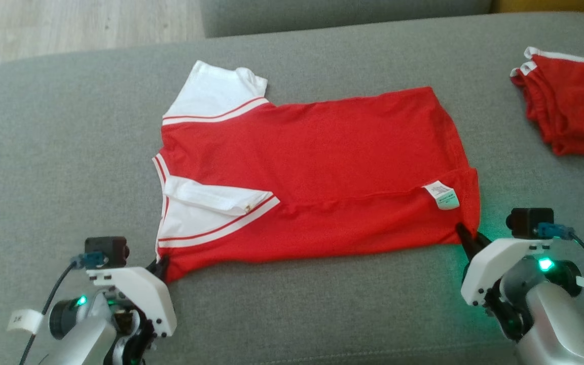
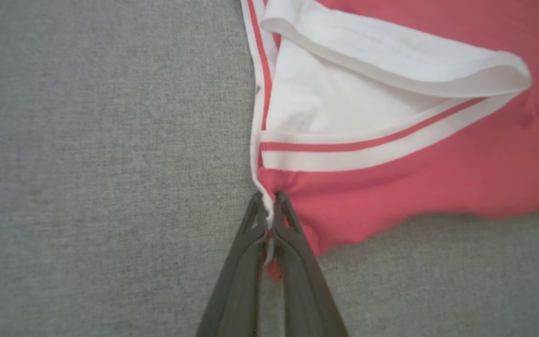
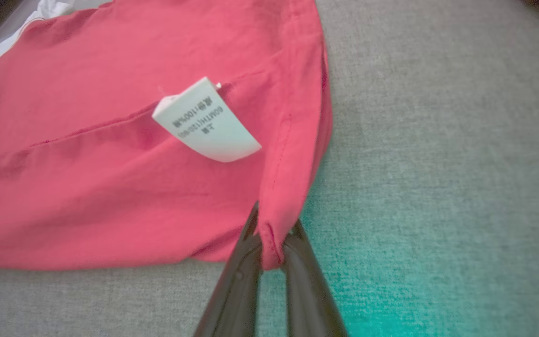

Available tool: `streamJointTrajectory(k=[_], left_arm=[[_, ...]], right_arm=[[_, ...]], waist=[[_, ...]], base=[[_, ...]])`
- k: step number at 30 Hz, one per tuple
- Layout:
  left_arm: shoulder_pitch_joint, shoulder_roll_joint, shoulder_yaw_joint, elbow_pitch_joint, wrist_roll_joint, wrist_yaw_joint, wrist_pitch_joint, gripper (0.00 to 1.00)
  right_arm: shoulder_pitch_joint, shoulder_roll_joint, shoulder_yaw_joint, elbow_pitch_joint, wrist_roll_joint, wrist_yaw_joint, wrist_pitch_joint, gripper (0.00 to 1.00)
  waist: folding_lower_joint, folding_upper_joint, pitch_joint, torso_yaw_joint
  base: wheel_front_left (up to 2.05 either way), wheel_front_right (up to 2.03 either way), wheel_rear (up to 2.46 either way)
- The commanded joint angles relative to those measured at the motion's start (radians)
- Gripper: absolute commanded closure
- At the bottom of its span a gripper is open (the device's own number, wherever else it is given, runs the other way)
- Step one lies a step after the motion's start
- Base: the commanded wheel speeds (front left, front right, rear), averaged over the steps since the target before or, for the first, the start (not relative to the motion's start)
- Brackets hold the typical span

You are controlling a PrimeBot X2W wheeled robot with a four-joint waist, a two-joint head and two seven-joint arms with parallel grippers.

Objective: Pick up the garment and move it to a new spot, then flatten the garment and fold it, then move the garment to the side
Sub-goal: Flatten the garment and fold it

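The shirt (image 1: 322, 162) - red, with white sleeves and striped trim - lies spread flat on the grey sofa seat (image 1: 297, 314), sleeves toward the robot's left and hem toward its right. A seam runs along the near part of the body, with a white label (image 3: 206, 121) lying at its hem end.

The left gripper (image 2: 269, 206) is clamped on the near corner at the sleeve end, its 2 fingers pinching white edging and red cloth together. The right gripper (image 3: 272, 234) is clamped on the near hem corner - a fold of red cloth bunches between its 2 fingers. Green light from that wrist tints the sofa beside it.

A second red garment (image 1: 576, 106) with white trim lies well apart at the seat's far right.
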Motion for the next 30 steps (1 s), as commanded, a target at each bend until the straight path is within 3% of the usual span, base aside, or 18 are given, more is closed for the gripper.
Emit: streamJointTrajectory(k=[1,9,19,22,23,24,26,30], left_arm=[[-0.024,0.030,0.039,-0.015,-0.003,0.003,-0.008,1.00],[0.028,0.106,0.031,-0.135,0.001,0.028,0.052,1.00],[0.172,0.187,-0.005,-0.353,-0.026,0.091,0.180,1.00],[0.214,0.194,-0.009,-0.392,-0.037,0.113,0.192,1.00],[0.221,0.194,-0.009,-0.397,-0.038,0.117,0.193,1.00],[0.225,0.194,-0.010,-0.399,-0.039,0.121,0.193,0.85],[0.229,0.190,-0.013,-0.396,-0.041,0.124,0.196,0.00],[0.213,0.192,-0.013,-0.396,-0.034,0.125,0.197,0.00]], right_arm=[[-0.029,-0.030,0.026,-0.022,0.007,-0.001,-0.020,1.00],[0.018,-0.116,0.047,-0.088,0.020,-0.001,0.011,1.00],[0.233,-0.166,-0.002,-0.269,0.037,-0.001,0.225,1.00],[0.284,-0.152,-0.029,-0.329,0.029,-0.001,0.285,0.86],[0.298,-0.146,-0.040,-0.345,0.024,-0.001,0.300,0.55],[0.309,-0.138,-0.050,-0.360,0.016,-0.001,0.311,0.00],[0.321,-0.123,-0.063,-0.385,0.003,-0.001,0.324,0.00],[0.325,-0.097,-0.084,-0.437,-0.015,-0.001,0.323,0.00]], waist=[[0.0000,0.0000,-0.016,0.002],[0.0000,0.0000,-0.069,0.008],[0.0000,0.0000,-0.098,0.012],[0.0000,0.0000,-0.100,0.009],[0.0000,0.0000,-0.100,0.009],[0.0000,0.0000,-0.100,0.009],[0.0000,0.0000,-0.101,0.008],[0.0000,0.0000,-0.102,0.006]], base=[[0.00,0.00,0.00],[0.00,0.00,0.00],[0.00,0.00,0.00],[0.00,0.00,0.00],[0.00,0.00,0.00],[0.00,0.00,0.00],[0.00,0.00,0.00],[0.00,0.00,0.00]])
